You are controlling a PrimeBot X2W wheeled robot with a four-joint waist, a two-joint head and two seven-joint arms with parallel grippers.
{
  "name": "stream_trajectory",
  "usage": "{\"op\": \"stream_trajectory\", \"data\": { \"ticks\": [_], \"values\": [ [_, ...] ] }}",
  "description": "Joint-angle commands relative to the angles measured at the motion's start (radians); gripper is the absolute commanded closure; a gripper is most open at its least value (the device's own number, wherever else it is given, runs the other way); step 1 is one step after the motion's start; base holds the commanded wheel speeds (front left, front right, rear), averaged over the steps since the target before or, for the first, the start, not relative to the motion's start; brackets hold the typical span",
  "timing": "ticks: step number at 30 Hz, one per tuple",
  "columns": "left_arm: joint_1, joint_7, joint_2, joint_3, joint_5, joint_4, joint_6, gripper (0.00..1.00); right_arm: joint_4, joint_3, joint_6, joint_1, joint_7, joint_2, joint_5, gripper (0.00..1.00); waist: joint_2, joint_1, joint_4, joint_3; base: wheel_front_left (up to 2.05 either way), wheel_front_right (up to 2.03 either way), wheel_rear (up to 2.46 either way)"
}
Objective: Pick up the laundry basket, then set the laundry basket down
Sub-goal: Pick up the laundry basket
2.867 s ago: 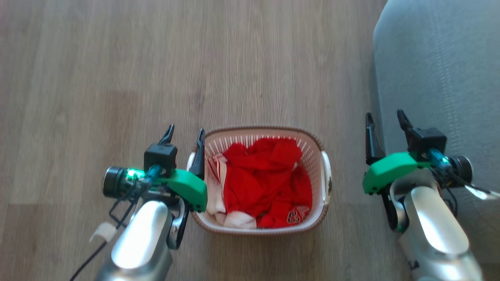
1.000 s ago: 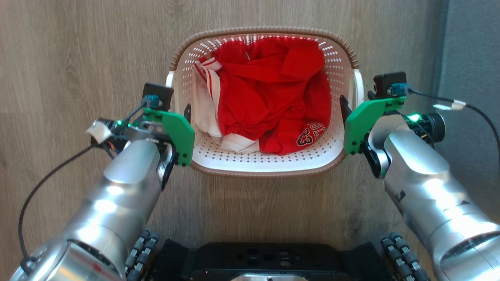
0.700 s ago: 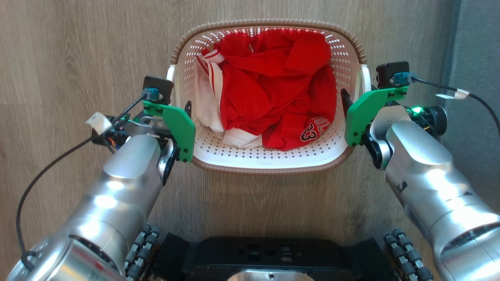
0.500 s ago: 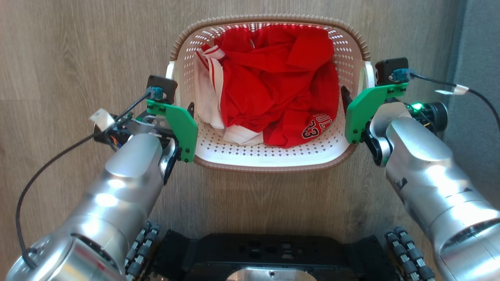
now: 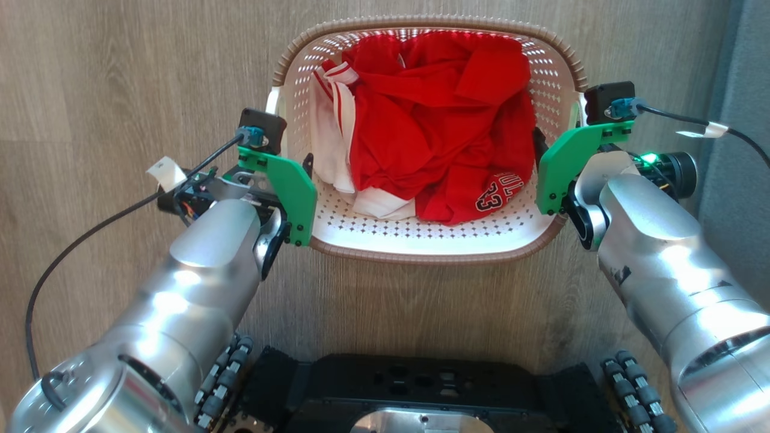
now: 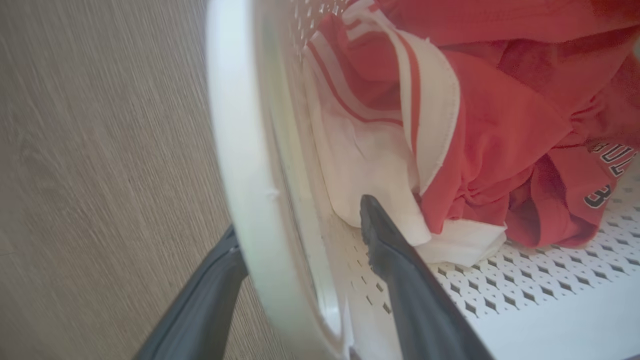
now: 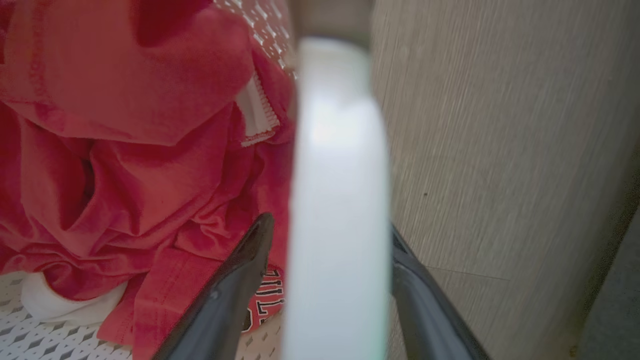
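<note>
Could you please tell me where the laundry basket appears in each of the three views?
Head view: the laundry basket is at upper centre, seen from above.
Left wrist view: its left handle curves down the centre-left, with the perforated inside to the right.
Right wrist view: its right handle is a blurred upright white band at centre.
Shared landmark: the red jersey's lettering.

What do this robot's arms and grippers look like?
The left forearm and right forearm are rounded, shiny silver shells. Each wrist carries a bright green plate and a black camera box with a teal plug. The left gripper and right gripper have long, dark, tapering fingers. Black cables with white tape tags leave both wrists; a green light glows on the right.
</note>
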State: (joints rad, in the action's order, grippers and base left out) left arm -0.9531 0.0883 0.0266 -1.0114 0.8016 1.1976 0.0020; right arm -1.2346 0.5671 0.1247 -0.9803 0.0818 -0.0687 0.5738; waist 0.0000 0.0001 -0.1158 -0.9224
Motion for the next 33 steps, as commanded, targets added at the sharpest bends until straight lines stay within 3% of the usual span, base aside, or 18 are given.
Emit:
{"op": "stream_trajectory", "data": {
  "ticks": [1, 2, 3, 4, 20, 33],
  "values": [
    [0.009, 0.0, 0.024, -0.004, 0.017, -0.012, 0.007, 0.0, 0.0, 0.02, 0.006, 0.04, 0.01, 0.019, 0.01, 0.11, 0.0, -0.0001, -0.004, 0.0, 0.0, 0.0, 0.0],
    [0.009, -0.002, 0.024, -0.01, 0.025, -0.015, 0.003, 0.53, -0.002, 0.023, 0.006, 0.039, 0.009, 0.019, 0.01, 0.55, 0.0, -0.0001, -0.006, -0.001, 0.0, 0.0, 0.0],
    [0.008, -0.006, 0.024, -0.017, 0.034, -0.018, -0.002, 1.0, -0.004, 0.026, 0.006, 0.038, 0.007, 0.019, 0.011, 0.89, 0.0, -0.0001, -0.007, -0.002, 0.0, 0.0, 0.0],
    [0.006, -0.009, 0.024, -0.03, 0.049, -0.022, -0.008, 1.0, -0.007, 0.031, 0.006, 0.036, 0.003, 0.019, 0.013, 1.0, 0.0, -0.0001, -0.01, -0.003, 0.0, 0.0, 0.0],
    [-0.002, -0.038, 0.024, -0.149, 0.119, -0.022, -0.053, 1.0, -0.017, 0.067, 0.006, 0.036, -0.009, 0.019, 0.034, 1.0, 0.0, -0.0001, -0.011, 0.015, 0.0, 0.0, 0.0],
    [0.02, -0.113, 0.024, -0.237, 0.103, 0.006, -0.101, 1.0, 0.044, 0.161, 0.006, 0.102, -0.193, 0.019, 0.116, 1.0, 0.0, -0.0001, 0.02, 0.148, 0.0, 0.0, 0.0]
  ]
}}
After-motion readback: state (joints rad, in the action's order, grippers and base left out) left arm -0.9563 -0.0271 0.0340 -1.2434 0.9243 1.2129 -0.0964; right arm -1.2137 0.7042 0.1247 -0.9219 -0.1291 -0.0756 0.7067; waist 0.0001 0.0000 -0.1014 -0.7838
